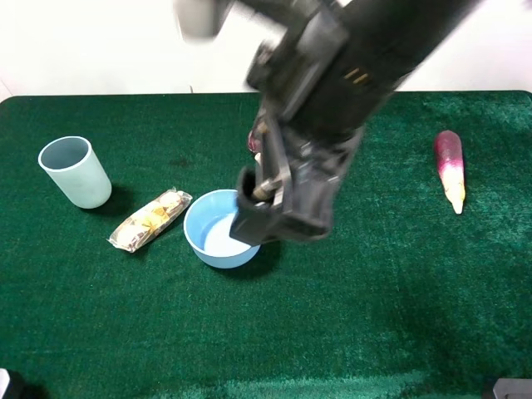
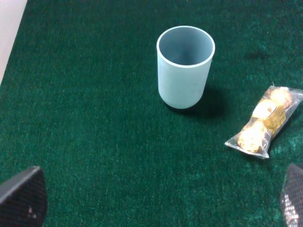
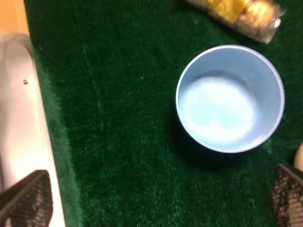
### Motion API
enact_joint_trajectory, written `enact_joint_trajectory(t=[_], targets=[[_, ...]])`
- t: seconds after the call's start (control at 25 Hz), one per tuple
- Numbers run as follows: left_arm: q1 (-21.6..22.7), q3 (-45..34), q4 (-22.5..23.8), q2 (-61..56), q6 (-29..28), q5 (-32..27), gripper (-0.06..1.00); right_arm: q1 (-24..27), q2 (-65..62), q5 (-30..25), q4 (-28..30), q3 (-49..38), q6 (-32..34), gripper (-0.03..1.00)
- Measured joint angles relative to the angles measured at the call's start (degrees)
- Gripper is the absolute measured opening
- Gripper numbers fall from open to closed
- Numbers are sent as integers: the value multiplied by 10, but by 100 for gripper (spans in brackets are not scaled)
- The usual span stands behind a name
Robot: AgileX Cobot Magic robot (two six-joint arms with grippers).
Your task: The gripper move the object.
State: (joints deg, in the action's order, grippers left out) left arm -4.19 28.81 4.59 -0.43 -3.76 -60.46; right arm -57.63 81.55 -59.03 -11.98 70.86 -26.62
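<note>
Watching the right gripper point(image 3: 156, 203): I see its jaws spread wide with only cloth point(image 1: 374, 316) between them, so I call it released.
Right arm point(image 1: 332, 100): it reaches in from the right to the middle of my high view. Its claw hangs over the right rim of the bowl point(image 1: 209, 234), well above it, and they do not touch.
Bowl: light blue with a pale inside, upright on the cloth near the centre. From my right wrist camera it lies ahead of the fingers point(image 3: 26, 201), not between them.
Left gripper point(image 2: 156, 201): jaws wide apart as well, gripping nothing, facing the cup point(image 1: 75, 170).
Cup: pale blue-grey, upright, at the left, well apart from the bowl.
Packet point(image 1: 150, 219): clear wrapper with golden snacks inside, lying at a slant between cup and bowl, just beside the bowl, touching neither as far as I can see.
Vegetable point(image 1: 450, 170): purple and white, tapered, lying at the right, well apart from everything else.
Cloth: dark green, under everything.
</note>
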Motion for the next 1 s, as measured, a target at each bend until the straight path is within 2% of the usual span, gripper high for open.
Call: enact_joint_trajectory(t=[0.28, 0.6, 0.8, 1.0], targets=[[0, 0, 0, 0, 0, 0, 99, 0, -107, -30, 1, 0, 33, 69], [0, 0, 0, 0, 0, 0, 99, 0, -208, -52, 16, -8, 40, 69], [0, 0, 0, 0, 0, 0, 99, 0, -301, -24, 46, -78, 60, 69], [0, 0, 0, 0, 0, 0, 99, 0, -424, 1, 73, -193, 149, 69]])
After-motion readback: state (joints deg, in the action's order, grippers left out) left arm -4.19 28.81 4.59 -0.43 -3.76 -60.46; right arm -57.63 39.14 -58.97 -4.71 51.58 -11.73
